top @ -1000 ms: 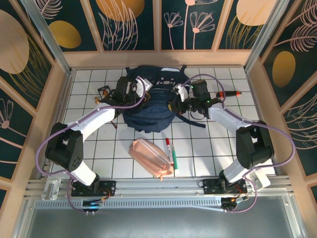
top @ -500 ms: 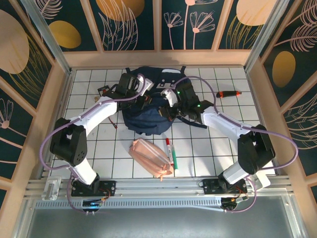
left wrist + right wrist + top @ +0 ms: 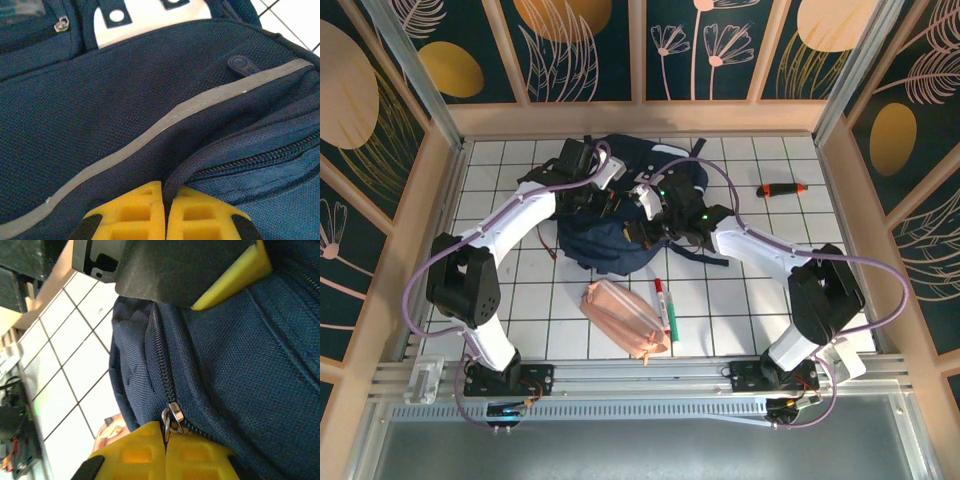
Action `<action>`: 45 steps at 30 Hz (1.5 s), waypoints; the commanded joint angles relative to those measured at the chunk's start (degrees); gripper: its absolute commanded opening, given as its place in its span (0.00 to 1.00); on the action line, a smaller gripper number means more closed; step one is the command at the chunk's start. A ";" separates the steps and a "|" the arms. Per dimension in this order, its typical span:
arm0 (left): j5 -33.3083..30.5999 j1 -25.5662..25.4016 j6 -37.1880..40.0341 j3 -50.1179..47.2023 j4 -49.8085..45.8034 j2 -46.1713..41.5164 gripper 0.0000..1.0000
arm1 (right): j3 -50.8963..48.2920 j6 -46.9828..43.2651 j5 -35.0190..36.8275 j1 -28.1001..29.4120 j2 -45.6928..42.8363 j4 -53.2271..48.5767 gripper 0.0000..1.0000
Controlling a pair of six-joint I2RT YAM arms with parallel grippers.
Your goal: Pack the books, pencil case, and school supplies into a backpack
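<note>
Backpack: the navy backpack lies on the white-tiled counter, toward 12 o'clock from the counter's middle, with both arms reaching onto it.
Left gripper: the left gripper has its yellow fingers pressed together, pinching a fold of backpack fabric at the edge of a pocket. A pale reflective strip runs across the cloth at 12 o'clock from it.
Pocket zipper: a closed run of zipper teeth lies at 2 o'clock from the left gripper.
Right gripper: the right gripper is clamped on the metal zipper pull of the backpack. The zipper track runs away from it toward 12 o'clock.
Pencil case: the salmon-pink pencil case lies on the counter at 6 o'clock from the backpack, near it but apart.
Marker pen: the marker pen, red cap pointing to 12 o'clock, lies just beside the pencil case at its 3 o'clock side.
Handled tool: a red-and-black handled tool lies at 3 o'clock from the backpack, well apart.
</note>
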 commanded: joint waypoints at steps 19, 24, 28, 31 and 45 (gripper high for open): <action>-13.79 -1.76 -14.93 9.33 3.49 -1.63 0.00 | 20.39 2.42 -0.59 -12.49 8.28 -26.17 0.00; -8.07 -5.58 -22.21 9.59 7.21 1.42 0.00 | 19.41 -1.66 4.21 -18.98 6.48 -29.00 0.00; -6.05 -6.10 -26.41 10.62 10.07 2.77 0.00 | 17.40 -3.24 9.74 -24.92 5.36 -28.77 0.00; -1.56 -6.50 -28.64 14.32 9.95 5.74 0.00 | 15.36 -4.31 9.54 -26.32 5.13 -26.49 0.00; 5.15 -6.54 -43.21 22.47 18.37 18.07 0.00 | 4.23 -11.56 8.44 -14.79 -2.48 -19.39 0.00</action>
